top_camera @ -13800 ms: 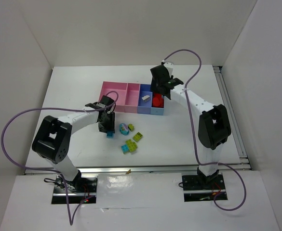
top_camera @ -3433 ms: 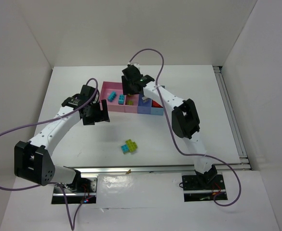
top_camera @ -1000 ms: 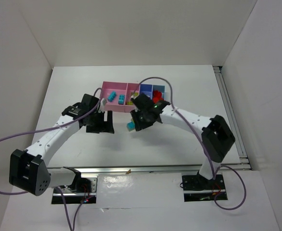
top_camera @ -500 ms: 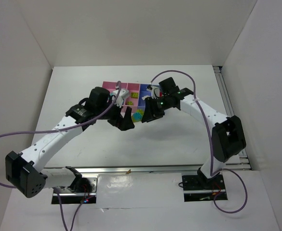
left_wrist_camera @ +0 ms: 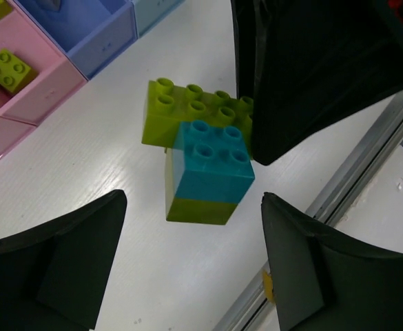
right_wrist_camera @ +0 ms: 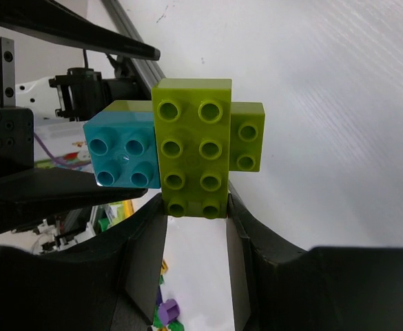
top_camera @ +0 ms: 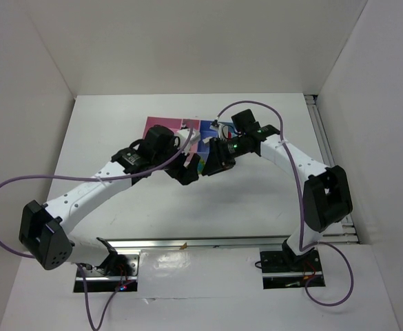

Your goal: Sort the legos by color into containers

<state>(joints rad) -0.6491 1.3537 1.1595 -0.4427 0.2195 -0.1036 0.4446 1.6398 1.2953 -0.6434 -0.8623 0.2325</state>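
Note:
My right gripper (right_wrist_camera: 195,207) is shut on a joined cluster of legos held above the table. The cluster is a long lime green brick (right_wrist_camera: 191,158), a teal brick (right_wrist_camera: 122,155) and a smaller lime brick (right_wrist_camera: 246,145). In the left wrist view the cluster (left_wrist_camera: 204,162) hangs just beyond my open left gripper (left_wrist_camera: 194,207), whose fingers (left_wrist_camera: 56,262) flank it without touching. From above, both grippers meet in front of the containers (top_camera: 156,125), the left gripper (top_camera: 191,172) beside the right gripper (top_camera: 209,163). A lime brick (left_wrist_camera: 8,69) lies in a pink bin.
The arms hide most of the container row from above; a blue bin (left_wrist_camera: 84,31) shows next to the pink bin (left_wrist_camera: 46,86). The table's metal front rail (left_wrist_camera: 366,158) runs well in front of the cluster. White walls enclose the table.
My left gripper has swung right and closed in on the cluster, its jaws opened wide. The right gripper lifted the cluster toward the containers and now holds nearly still.

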